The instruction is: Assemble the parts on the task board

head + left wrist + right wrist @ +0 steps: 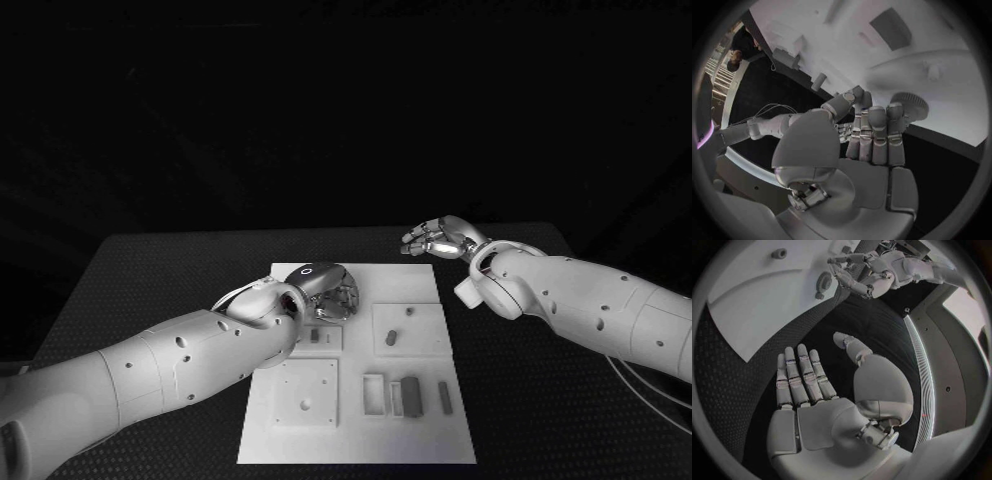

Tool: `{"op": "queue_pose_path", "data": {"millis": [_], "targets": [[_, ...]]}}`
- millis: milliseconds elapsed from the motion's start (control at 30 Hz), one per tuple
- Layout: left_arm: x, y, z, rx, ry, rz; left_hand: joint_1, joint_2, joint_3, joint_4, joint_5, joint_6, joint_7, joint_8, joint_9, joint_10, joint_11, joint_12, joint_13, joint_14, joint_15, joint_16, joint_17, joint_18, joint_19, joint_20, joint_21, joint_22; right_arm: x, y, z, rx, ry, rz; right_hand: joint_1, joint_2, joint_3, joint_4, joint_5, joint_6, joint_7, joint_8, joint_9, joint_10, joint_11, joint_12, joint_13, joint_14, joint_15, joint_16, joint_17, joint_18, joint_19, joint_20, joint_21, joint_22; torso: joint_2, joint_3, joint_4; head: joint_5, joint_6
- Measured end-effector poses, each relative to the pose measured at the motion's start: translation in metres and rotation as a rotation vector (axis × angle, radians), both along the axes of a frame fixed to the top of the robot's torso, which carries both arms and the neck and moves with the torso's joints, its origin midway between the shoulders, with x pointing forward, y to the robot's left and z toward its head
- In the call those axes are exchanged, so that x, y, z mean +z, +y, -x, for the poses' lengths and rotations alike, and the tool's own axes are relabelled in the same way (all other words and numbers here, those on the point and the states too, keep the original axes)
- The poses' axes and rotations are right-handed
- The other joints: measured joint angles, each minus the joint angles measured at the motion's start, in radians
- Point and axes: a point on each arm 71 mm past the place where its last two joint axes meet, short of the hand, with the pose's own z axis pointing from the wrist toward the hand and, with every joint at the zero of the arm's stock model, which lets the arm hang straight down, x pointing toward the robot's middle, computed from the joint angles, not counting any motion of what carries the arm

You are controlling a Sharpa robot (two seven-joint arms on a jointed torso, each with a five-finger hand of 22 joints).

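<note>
I've got the left hand (320,290) pinching a small round knurled part (909,106) at its fingertips, just over the task board (418,430); looks light, rigid, grippy at the rim; right hand (440,238) hangs wide, empty, beside the board.

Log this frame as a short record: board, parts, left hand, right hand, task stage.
board: white task board lies flat in the middle of the black table
parts: several small grey parts lie across the board's middle and right side
left hand: left hand is over the board's far left area, its fingers around a round ridged part
right hand: right hand is off the board, beyond its far right corner, fingers apart, holding nothing
task stage: assembly not finished; loose parts remain on the board
</note>
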Motion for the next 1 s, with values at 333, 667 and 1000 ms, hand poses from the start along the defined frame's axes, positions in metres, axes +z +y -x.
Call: {"op": "queue_pose_path", "data": {"millis": [333, 667, 1000], "targets": [[0.016, 0.031, -0.006, 0.041, -0.010, 0.006, 0.001, -0.002, 0.000, 0.000, 0.000, 0.000, 0.000, 0.000, 0.000, 0.000, 0.000, 0.000, 0.000, 0.000, 0.000, 0.000, 0.000, 0.000, 0.000, 0.000, 0.000, 0.000, 0.000, -0.003, 0.000, -0.004, 0.000, 0.002, 0.000, 0.000, 0.000, 0.000, 0.000, 0.000, 0.000, 0.000, 0.000, 0.000, 0.000, 0.000, 0.000, 0.000, 0.000, 0.000, 0.000, 0.000, 0.000, 0.000, 0.000, 0.000, -0.001, -0.0009, 0.0019, 0.005, 0.002], [0.014, 0.061, -0.008, 0.091, 0.004, 0.000, -0.004, -0.002, 0.002, -0.003, 0.000, 0.000, 0.000, -0.004, 0.000, 0.000, 0.000, 0.000, 0.000, 0.000, 0.000, 0.000, 0.000, 0.000, 0.000, 0.000, 0.000, 0.000, 0.000, -0.005, 0.000, -0.009, 0.000, 0.004, 0.000, 0.000, 0.000, 0.000, 0.000, 0.000, 0.000, 0.000, -0.001, 0.000, 0.000, 0.000, 0.000, 0.000, 0.000, 0.000, 0.000, 0.000, 0.000, 0.000, 0.000, 0.000, 0.000, -0.0024, 0.0024, 0.010, 0.001], [0.013, 0.077, -0.009, 0.122, 0.014, -0.005, -0.007, -0.003, 0.001, -0.003, 0.000, -0.002, 0.002, 0.000, 0.000, 0.003, -0.003, 0.000, 0.001, 0.000, 0.000, 0.000, 0.000, 0.000, 0.000, 0.000, 0.000, 0.000, 0.000, -0.005, 0.000, -0.010, 0.000, 0.004, 0.000, 0.000, 0.000, 0.000, 0.000, 0.000, 0.000, 0.000, -0.001, 0.000, 0.000, 0.000, 0.000, 0.000, 0.000, 0.000, -0.001, 0.000, 0.000, 0.000, 0.000, 0.000, 0.001, -0.0025, -0.0004, 0.015, -0.004]]}}
